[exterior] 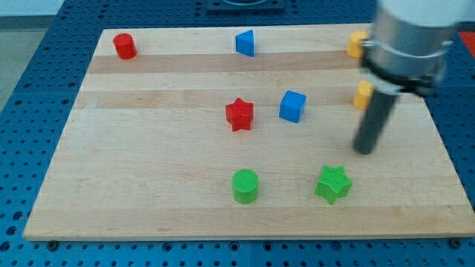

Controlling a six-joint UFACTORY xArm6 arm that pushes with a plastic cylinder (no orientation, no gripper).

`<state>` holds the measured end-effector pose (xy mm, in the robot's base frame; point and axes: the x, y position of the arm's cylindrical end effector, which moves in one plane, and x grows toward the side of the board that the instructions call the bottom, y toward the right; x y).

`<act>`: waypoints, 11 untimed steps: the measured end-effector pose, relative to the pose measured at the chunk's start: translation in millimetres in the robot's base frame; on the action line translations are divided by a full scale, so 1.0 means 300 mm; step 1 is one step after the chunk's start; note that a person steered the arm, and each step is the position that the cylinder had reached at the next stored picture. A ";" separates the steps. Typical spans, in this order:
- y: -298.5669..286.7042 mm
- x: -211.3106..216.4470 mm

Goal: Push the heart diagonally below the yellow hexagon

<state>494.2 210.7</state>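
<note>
Two yellow blocks lie near the board's right edge, both partly hidden by the arm. One (356, 44) is at the view's top right. The other (362, 95) is lower, just left of the rod. I cannot tell which is the heart and which the hexagon. My tip (364, 151) moves low over the board below the lower yellow block and apart from it. It is to the right of the blue cube (292, 106) and up and right of the green star (332, 184).
A red cylinder (125, 46) sits at the top left and a blue triangular block (246, 43) at the top middle. A red star (240, 114) lies in the middle, and a green cylinder (245, 185) near the bottom. The wooden board (148, 148) ends close beyond the rod on the right.
</note>
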 end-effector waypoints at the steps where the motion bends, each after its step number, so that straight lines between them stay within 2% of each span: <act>1: 0.169 -0.021; 2: 0.170 -0.179; 4: 0.147 -0.252; 6: 0.042 -0.290; 9: -0.291 -0.290; 11: -0.318 0.098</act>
